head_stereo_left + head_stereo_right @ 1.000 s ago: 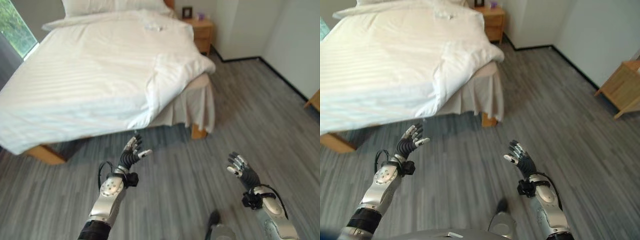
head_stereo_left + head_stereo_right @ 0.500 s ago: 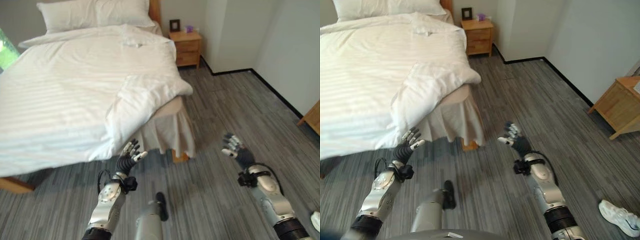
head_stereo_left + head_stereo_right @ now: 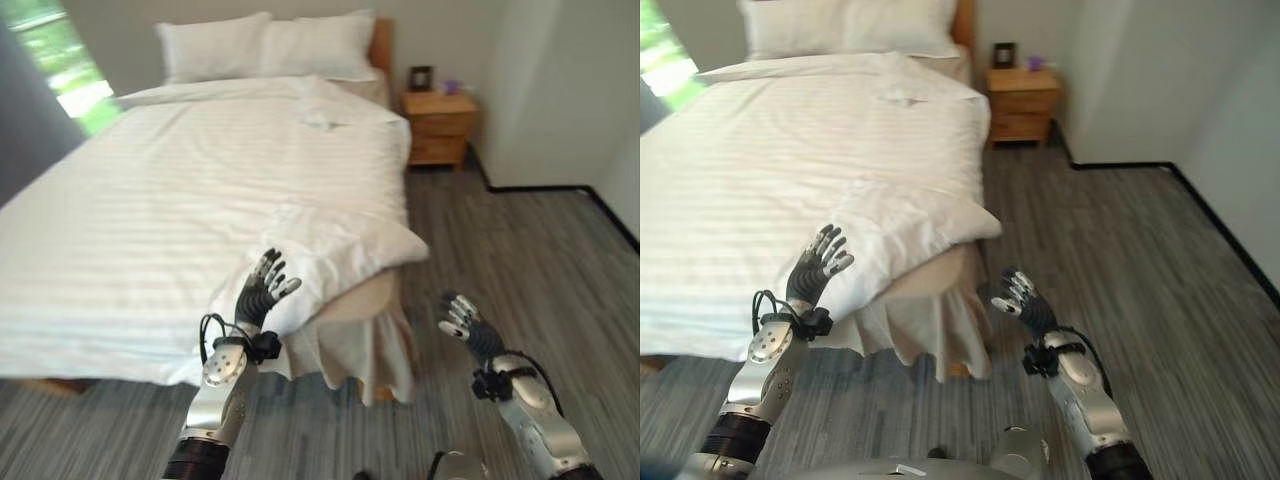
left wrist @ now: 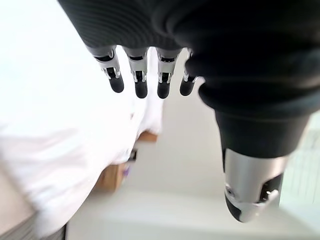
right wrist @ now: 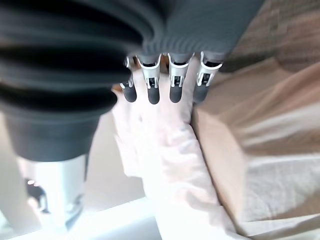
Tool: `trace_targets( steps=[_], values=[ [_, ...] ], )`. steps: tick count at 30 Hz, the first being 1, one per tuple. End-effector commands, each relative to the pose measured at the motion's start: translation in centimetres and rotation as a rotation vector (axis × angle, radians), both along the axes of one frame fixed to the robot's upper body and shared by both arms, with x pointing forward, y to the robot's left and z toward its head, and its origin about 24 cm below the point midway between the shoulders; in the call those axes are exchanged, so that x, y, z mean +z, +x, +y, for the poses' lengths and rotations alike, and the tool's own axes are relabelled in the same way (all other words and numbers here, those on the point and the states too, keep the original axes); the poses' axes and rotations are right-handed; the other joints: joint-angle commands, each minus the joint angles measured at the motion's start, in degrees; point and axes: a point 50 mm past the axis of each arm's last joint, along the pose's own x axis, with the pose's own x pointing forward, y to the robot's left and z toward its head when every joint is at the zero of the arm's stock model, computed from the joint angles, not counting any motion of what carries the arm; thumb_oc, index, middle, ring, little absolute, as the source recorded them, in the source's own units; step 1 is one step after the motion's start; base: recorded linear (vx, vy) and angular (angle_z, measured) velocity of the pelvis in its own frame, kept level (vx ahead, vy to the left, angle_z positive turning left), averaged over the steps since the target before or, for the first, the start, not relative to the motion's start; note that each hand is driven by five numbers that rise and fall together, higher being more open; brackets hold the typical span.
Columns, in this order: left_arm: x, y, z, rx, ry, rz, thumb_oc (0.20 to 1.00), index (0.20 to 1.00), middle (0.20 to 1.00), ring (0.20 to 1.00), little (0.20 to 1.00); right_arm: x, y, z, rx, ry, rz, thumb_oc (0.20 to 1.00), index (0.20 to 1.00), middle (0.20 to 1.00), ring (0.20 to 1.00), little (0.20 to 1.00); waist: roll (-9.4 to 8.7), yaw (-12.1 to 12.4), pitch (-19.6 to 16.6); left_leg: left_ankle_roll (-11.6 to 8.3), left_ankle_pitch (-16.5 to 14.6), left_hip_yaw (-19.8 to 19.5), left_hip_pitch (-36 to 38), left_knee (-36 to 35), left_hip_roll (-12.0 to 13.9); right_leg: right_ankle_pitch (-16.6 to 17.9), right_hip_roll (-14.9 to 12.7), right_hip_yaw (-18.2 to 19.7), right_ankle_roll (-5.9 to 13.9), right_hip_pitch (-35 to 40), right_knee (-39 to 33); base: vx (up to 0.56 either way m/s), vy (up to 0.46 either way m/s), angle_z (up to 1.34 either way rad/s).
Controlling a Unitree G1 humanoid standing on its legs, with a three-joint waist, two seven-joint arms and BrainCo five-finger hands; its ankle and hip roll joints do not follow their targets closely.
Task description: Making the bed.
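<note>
A bed with a white striped duvet (image 3: pixel 180 200) stands ahead, two pillows (image 3: pixel 270 45) at its head. The duvet's near right corner (image 3: pixel 340 250) is folded back on itself, baring the beige mattress and bed skirt (image 3: pixel 375 330) below. My left hand (image 3: pixel 260 292) is raised with fingers straight, just short of the folded corner, holding nothing. My right hand (image 3: pixel 462 322) hovers open over the floor to the right of the bed's corner. The left wrist view has the left hand's fingers (image 4: pixel 141 80) straight; the right wrist view has the right hand's fingers (image 5: pixel 152 82) straight before the folded duvet (image 5: pixel 170 165).
A wooden nightstand (image 3: pixel 440 125) with a small frame stands right of the headboard. Grey plank floor (image 3: pixel 540 270) runs along the bed's right side to a white wall with black skirting. A bright window (image 3: pixel 60 60) is at the far left.
The camera has moved closer to the bed and turned, so the bed now sits nearer and more central. Both hands stay raised and open, now close to the folded corner.
</note>
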Motion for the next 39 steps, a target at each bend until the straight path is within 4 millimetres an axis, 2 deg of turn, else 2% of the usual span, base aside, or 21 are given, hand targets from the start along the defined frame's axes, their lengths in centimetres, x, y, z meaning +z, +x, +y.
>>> trace_targets(
  steps=[1, 2, 4, 5, 7, 10, 11, 13, 14, 17, 20, 23, 24, 25, 26, 27, 28, 29, 35, 37, 39],
  values=[
    [2.1, 1.3, -0.9, -0.069, 0.026, -0.110, 1.000, 1.000, 1.000, 1.000, 1.000, 4.3, 1.7, -2.5, -0.098, -0.015, -0.214, 1.000, 1.000, 1.000, 1.000, 1.000, -2.80, -2.3, -2.0, -5.28, 5.0, 0.6, -0.6, -2.4, 0.7, 7.9, 5.5, 13.9, 2.00, 8.1, -5.0, 0.14, -0.132, 2.07],
    [2.2, 1.4, -1.4, -0.086, 0.044, -0.113, 1.000, 1.000, 1.000, 1.000, 1.000, 4.3, 1.7, -2.6, -0.103, -0.018, -0.219, 1.000, 1.000, 1.000, 1.000, 1.000, -3.52, -1.5, -2.3, -5.42, 5.1, 0.2, -0.5, -2.2, 0.5, 9.6, 4.8, 12.2, 2.38, 9.2, -6.6, 0.20, -0.199, 2.23],
    [1.8, 0.9, -1.2, -0.086, 0.053, -0.102, 1.000, 1.000, 1.000, 1.000, 1.000, 5.3, 2.1, -3.3, -0.108, -0.052, -0.259, 1.000, 1.000, 1.000, 1.000, 1.000, -4.39, -0.3, -3.2, -5.72, 4.8, -1.4, -0.9, -2.2, 0.3, 9.8, 3.8, 8.3, 2.06, 11.9, -10.9, 0.13, -0.152, 1.51],
    [1.8, 0.9, -1.2, -0.086, 0.053, -0.102, 1.000, 1.000, 1.000, 1.000, 1.000, 5.3, 2.1, -3.3, -0.108, -0.052, -0.259, 1.000, 1.000, 1.000, 1.000, 1.000, -4.40, -0.4, -3.2, -5.72, 4.8, -1.5, -0.9, -2.2, 0.3, 9.8, 3.8, 8.2, 2.06, 11.9, -11.0, 0.11, -0.132, 0.69],
    [1.3, -0.2, -0.2, -0.092, 0.066, -0.079, 1.000, 1.000, 1.000, 1.000, 1.000, 6.6, 2.6, -5.1, -0.134, -0.126, -0.300, 1.000, 1.000, 1.000, 1.000, 1.000, -5.04, 1.0, -3.9, -6.46, 5.2, -4.2, -1.2, -2.4, 0.6, 9.7, 4.4, 6.1, 1.48, 14.2, -14.0, 0.15, -0.157, 0.48],
    [-0.1, -1.3, 0.5, -0.093, 0.045, -0.010, 1.000, 1.000, 1.000, 1.000, 1.000, 8.5, 3.6, -6.9, -0.117, -0.273, -0.332, 1.000, 1.000, 1.000, 1.000, 1.000, -5.71, 2.3, -4.3, -6.92, 5.0, -5.5, -1.6, -2.7, 1.2, 8.3, 5.1, 4.3, 0.44, 15.4, -15.4, 0.09, -0.095, 0.25],
    [-0.1, -1.4, 0.4, -0.092, 0.044, -0.010, 1.000, 1.000, 1.000, 1.000, 1.000, 8.5, 3.7, -6.9, -0.116, -0.274, -0.332, 1.000, 1.000, 1.000, 1.000, 1.000, -5.64, 2.2, -4.3, -6.93, 5.0, -5.5, -1.6, -2.7, 1.2, 8.3, 5.1, 4.2, 0.43, 15.5, -15.4, 0.06, -0.061, 0.30],
    [-1.2, -2.5, 0.7, -0.116, 0.043, 0.044, 1.000, 1.000, 1.000, 1.000, 1.000, 10.7, 4.8, -9.6, -0.108, -0.524, -0.322, 1.000, 1.000, 1.000, 1.000, 1.000, -6.02, 3.5, -4.4, -7.51, 5.1, -6.9, -2.1, -2.7, 1.5, 6.9, 5.8, 2.7, -0.68, 15.8, -15.7, 0.05, -0.045, 0.35],
    [-1.2, -2.5, 0.7, -0.115, 0.042, 0.044, 1.000, 1.000, 1.000, 1.000, 1.000, 10.8, 4.9, -9.6, -0.106, -0.525, -0.322, 1.000, 1.000, 1.000, 1.000, 1.000, -5.93, 3.4, -4.4, -7.53, 5.1, -7.0, -2.1, -2.7, 1.6, 6.9, 5.8, 2.7, -0.69, 15.8, -15.7, 0.05, -0.029, 0.30],
    [-2.5, -3.9, 0.2, -0.181, -0.009, 0.122, 1.000, 1.000, 1.000, 1.000, 1.000, 14.3, 9.1, -11.1, -0.057, -0.834, -0.295, 1.000, 1.000, 1.000, 1.000, 1.000, -6.46, 6.5, -4.2, -8.10, 5.4, -9.2, -2.7, -2.7, 1.6, 6.3, 6.1, 0.1, -1.62, 16.2, -15.7, 0.06, -0.033, 0.00],
    [-2.4, -4.2, -0.4, -0.231, -0.031, 0.131, 1.000, 1.000, 1.000, 1.000, 1.000, 15.5, 12.2, -11.4, -0.087, -0.957, -0.249, 1.000, 1.000, 1.000, 1.000, 1.000, -6.44, 8.0, -3.5, -8.52, 5.9, -10.4, -3.7, -2.7, 1.7, 6.4, 6.2, -1.2, -1.89, 15.8, -15.7, 0.00, -0.009, 0.25],
    [-1.9, -3.9, -0.1, -0.255, 0.002, 0.129, 1.000, 1.000, 1.000, 1.000, 1.000, 19.3, 15.1, -11.4, -0.150, -1.118, -0.257, 1.000, 1.000, 1.000, 1.000, 1.000, -6.42, 9.9, -2.4, -9.11, 6.6, -11.5, -5.5, -2.7, 1.9, 6.6, 6.2, -2.8, -2.03, 14.7, -15.7, -0.02, -0.010, 0.30],
    [-1.9, -3.9, -0.1, -0.251, -0.001, 0.127, 1.000, 1.000, 1.000, 1.000, 1.000, 19.5, 15.3, -11.3, -0.147, -1.120, -0.262, 1.000, 1.000, 1.000, 1.000, 1.000, -6.28, 9.6, -2.4, -9.11, 6.6, -11.5, -5.6, -2.7, 1.9, 6.6, 6.2, -2.8, -2.04, 14.6, -15.7, -0.08, -0.020, 0.13],
    [-1.5, -3.7, 0.0, -0.265, 0.008, 0.117, 1.000, 1.000, 1.000, 1.000, 1.000, 21.8, 16.4, -11.4, -0.191, -1.227, -0.251, 1.000, 1.000, 1.000, 1.000, 1.000, -6.22, 11.1, -1.3, -9.60, 7.3, -12.4, -7.5, -2.7, 1.9, 6.6, 6.2, -4.0, -2.09, 13.3, -15.7, -0.06, -0.012, 0.02],
    [-1.5, -3.7, 0.0, -0.264, 0.007, 0.117, 1.000, 1.000, 1.000, 1.000, 1.000, 21.8, 16.5, -11.4, -0.190, -1.227, -0.252, 1.000, 1.000, 1.000, 1.000, 1.000, -6.22, 11.0, -1.4, -9.60, 7.3, -12.5, -7.6, -2.7, 1.9, 6.6, 6.2, -4.1, -2.09, 13.3, -15.7, -0.11, -0.016, 0.34],
    [-1.3, -3.5, 0.0, -0.266, 0.011, 0.116, 1.000, 1.000, 1.000, 1.000, 1.000, 23.7, 17.3, -11.1, -0.200, -1.373, -0.243, 1.000, 1.000, 1.000, 1.000, 1.000, -6.20, 11.8, -0.5, -9.98, 8.0, -13.1, -9.4, -2.7, 1.9, 6.9, 6.3, -5.1, -2.22, 11.9, -15.7, -0.05, -0.005, 0.45],
    [-1.3, -3.5, 0.0, -0.266, 0.010, 0.116, 1.000, 1.000, 1.000, 1.000, 1.000, 23.7, 17.3, -11.0, -0.199, -1.374, -0.244, 1.000, 1.000, 1.000, 1.000, 1.000, -6.16, 11.7, -0.5, -9.98, 8.0, -13.2, -9.5, -2.7, 1.9, 6.9, 6.3, -5.1, -2.22, 11.8, -15.7, -0.11, -0.018, 0.41],
    [-1.3, -3.4, -0.1, -0.277, 0.023, 0.118, 1.000, 1.000, 1.000, 1.000, 1.000, 26.1, 17.9, -10.3, -0.202, -1.598, -0.271, 1.000, 1.000, 1.000, 1.000, 1.000, -6.03, 13.0, 0.7, -10.34, 8.8, -14.1, -11.7, -2.7, 1.9, 6.9, 6.5, -6.2, -2.29, 10.3, -15.7, -0.09, -0.018, 0.21],
    [-1.0, -3.5, 0.4, -0.275, 0.054, 0.114, 1.000, 1.000, 1.000, 1.000, 1.000, 27.9, 18.1, -10.8, -0.220, -1.774, -0.217, 1.000, 1.000, 1.000, 1.000, 1.000, -4.96, 15.2, 3.6, -10.83, 10.8, -17.1, -18.0, -2.7, 1.3, 7.6, 6.5, -8.3, -2.43, 5.2, -15.7, -0.08, 0.002, 0.24],
    [-0.5, -3.3, 0.7, -0.274, 0.074, 0.100, 1.000, 1.000, 1.000, 1.000, 1.000, 28.6, 18.0, -10.9, -0.226, -1.803, -0.206, 1.000, 1.000, 1.000, 1.000, 1.000, -4.65, 15.6, 4.7, -11.09, 11.4, -17.4, -19.6, -2.7, 1.1, 7.8, 6.5, -8.6, -2.46, 3.8, -15.7, -0.12, -0.001, 0.14],
    [0.7, -2.8, 1.8, -0.199, 0.074, 0.039, 1.000, 1.000, 1.000, 1.000, 1.000, 29.4, 17.8, -11.5, -0.284, -1.823, -0.189, 1.000, 1.000, 1.000, 1.000, 1.000, -4.13, 16.7, 7.5, -11.07, 12.5, -18.5, -23.3, -2.7, 1.0, 8.6, 6.8, -8.3, -2.68, -0.2, -15.7, -0.15, -0.006, 0.18]
  ],
)
